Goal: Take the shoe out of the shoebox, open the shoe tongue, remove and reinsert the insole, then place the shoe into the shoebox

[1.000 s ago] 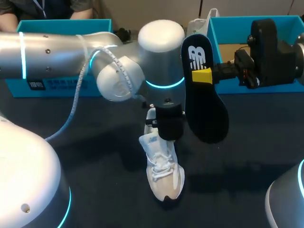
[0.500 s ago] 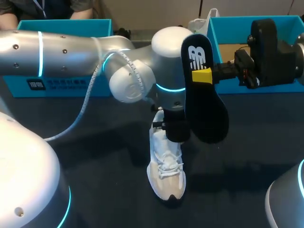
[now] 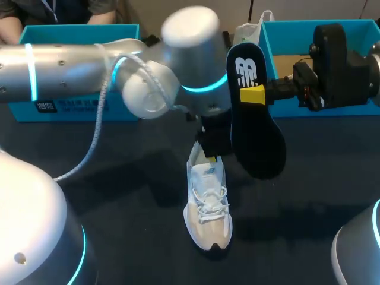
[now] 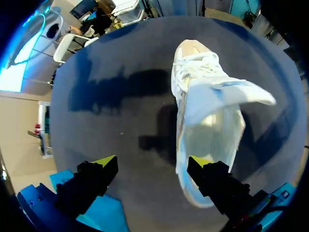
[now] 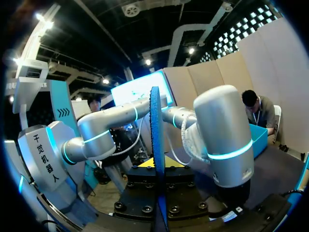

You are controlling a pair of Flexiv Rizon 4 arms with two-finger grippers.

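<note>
Saw the white lace-up mesh sneaker (image 3: 208, 208) lying at lower centre on the dark bench (image 3: 309, 202), tongue lifted, heel just below the left tool (image 4: 152, 164), which was spread wide and gripped nothing. Found the black foam insole (image 3: 255, 113) upright at upper centre-right, pinched edgewise in the right tool (image 3: 252, 95). Noted dark bench showing all round the toe and a teal open box (image 3: 270, 41) behind. Left the insole's white logo unread.
</note>
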